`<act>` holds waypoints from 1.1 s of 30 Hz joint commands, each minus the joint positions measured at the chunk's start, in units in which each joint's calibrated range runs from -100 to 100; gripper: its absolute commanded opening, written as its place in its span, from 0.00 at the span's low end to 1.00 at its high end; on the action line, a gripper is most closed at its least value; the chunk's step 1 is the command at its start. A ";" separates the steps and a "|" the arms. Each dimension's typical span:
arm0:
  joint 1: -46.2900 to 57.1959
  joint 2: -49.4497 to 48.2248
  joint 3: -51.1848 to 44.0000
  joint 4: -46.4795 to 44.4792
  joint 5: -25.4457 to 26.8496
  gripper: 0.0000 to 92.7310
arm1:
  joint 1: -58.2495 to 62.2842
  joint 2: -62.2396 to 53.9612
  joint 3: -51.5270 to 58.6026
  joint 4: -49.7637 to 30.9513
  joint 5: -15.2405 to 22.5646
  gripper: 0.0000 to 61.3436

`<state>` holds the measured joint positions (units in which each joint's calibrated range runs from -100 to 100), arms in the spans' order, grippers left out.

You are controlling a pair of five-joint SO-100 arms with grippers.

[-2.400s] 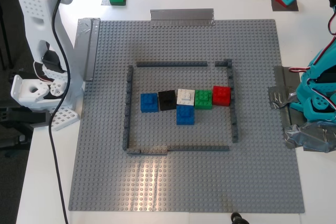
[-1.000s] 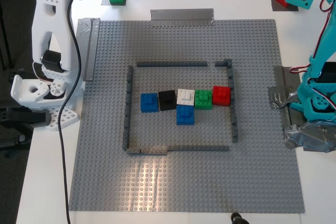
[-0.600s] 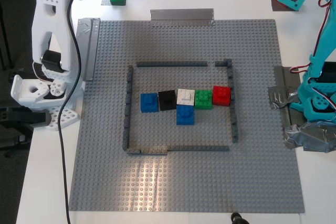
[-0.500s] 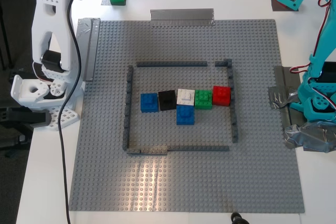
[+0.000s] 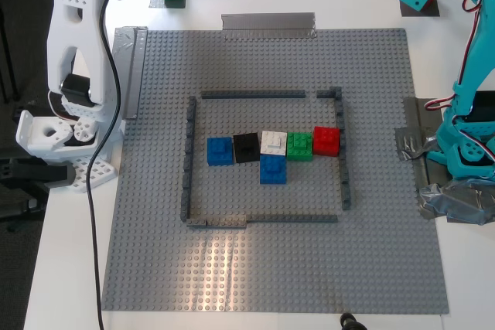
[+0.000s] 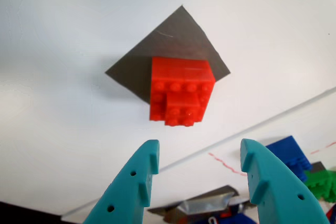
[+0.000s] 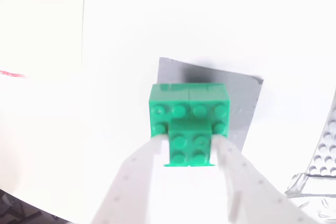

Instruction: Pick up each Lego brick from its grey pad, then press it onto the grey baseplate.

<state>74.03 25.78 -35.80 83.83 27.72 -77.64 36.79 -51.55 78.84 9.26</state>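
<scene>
Second gripper (image 7: 191,153) pinches the green brick's (image 7: 190,124) narrow top block on its grey pad (image 7: 239,108); first gripper (image 6: 199,174) hangs spread above the red brick (image 6: 181,90) on its pad (image 6: 173,40); both bricks look light, rigid, slick, so grip flat sides squarely.

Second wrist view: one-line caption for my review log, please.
My second gripper, white-fingered, closes on a bright green studded Lego brick sitting on its smooth dark grey square pad.
</scene>
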 commanded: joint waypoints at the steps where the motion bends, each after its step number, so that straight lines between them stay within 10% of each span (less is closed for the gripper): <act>1: 0.29 -0.46 -1.44 -0.10 -0.11 0.19 | 0.63 -5.03 -9.54 4.15 -0.88 0.01; 33: 1.23 -0.37 6.96 -6.85 -0.15 0.19 | 17.24 -56.02 47.26 5.13 -7.82 0.00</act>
<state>74.62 25.78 -28.98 77.39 27.72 -64.73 -6.30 -11.99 84.55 3.25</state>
